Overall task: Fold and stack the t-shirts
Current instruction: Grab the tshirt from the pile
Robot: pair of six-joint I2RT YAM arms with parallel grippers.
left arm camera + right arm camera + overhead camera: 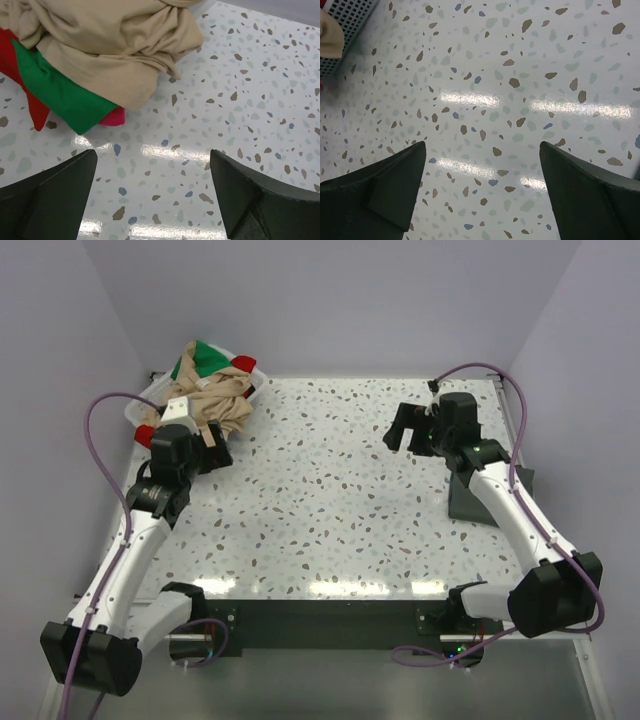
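Left gripper (152, 162) hangs spread wide just short of the t-shirts (115, 55), pinching nothing, apparently poised to draw one out. Right gripper (482, 150), likewise spread and empty, hovers well apart over the glossy speckled table (520, 65). Soft tan, green, red and pink cloth spills crumpled from the white lattice basket (140, 408).

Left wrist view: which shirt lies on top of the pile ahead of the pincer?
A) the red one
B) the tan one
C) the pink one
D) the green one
B: the tan shirt drapes over the green shirt, the red shirt and the pink shirt, which only poke out from under its lower edge.
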